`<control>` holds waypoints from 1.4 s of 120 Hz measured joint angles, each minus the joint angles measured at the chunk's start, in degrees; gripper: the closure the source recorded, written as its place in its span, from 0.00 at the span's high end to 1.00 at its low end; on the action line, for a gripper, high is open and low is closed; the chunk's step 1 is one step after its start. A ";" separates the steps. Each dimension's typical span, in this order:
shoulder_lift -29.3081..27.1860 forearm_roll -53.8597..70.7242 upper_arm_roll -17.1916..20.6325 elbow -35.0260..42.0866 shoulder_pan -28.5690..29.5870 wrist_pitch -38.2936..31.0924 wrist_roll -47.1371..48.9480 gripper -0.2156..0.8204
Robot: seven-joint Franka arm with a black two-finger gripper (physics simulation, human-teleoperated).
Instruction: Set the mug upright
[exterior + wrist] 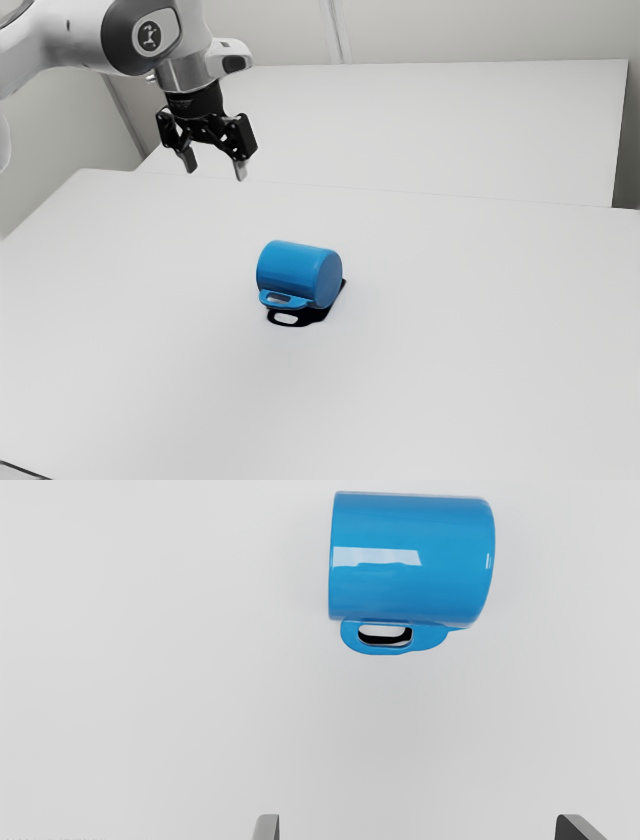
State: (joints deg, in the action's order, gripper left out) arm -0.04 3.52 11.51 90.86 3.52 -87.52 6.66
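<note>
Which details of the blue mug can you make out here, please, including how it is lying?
The mug is plain blue and glossy, perhaps glazed ceramic or plastic. It lies on its side on the white table, its flat, closed base toward the exterior view's right and its mouth the other way. The looped handle, with an oblong opening, juts from the side nearer the exterior camera, low, over a dark shadow. The table supports it; the open end effector is clear of it.

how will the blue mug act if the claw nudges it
The blue mug may roll a little, lying on its round side, though its handle might stop it. Its glossy wall could prove slippery.
</note>
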 joint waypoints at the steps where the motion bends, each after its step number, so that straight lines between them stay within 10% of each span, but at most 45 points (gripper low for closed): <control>1: 0.00 0.00 0.00 0.01 0.02 0.01 0.01 0.79; 88: 5.90 -5.14 -0.11 1.83 8.52 -2.39 -2.12 0.79; 168: 11.15 -26.26 -0.02 15.00 14.08 -22.89 -17.51 0.79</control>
State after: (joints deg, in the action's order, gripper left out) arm 11.11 -22.74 11.50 105.86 17.60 -110.41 -10.85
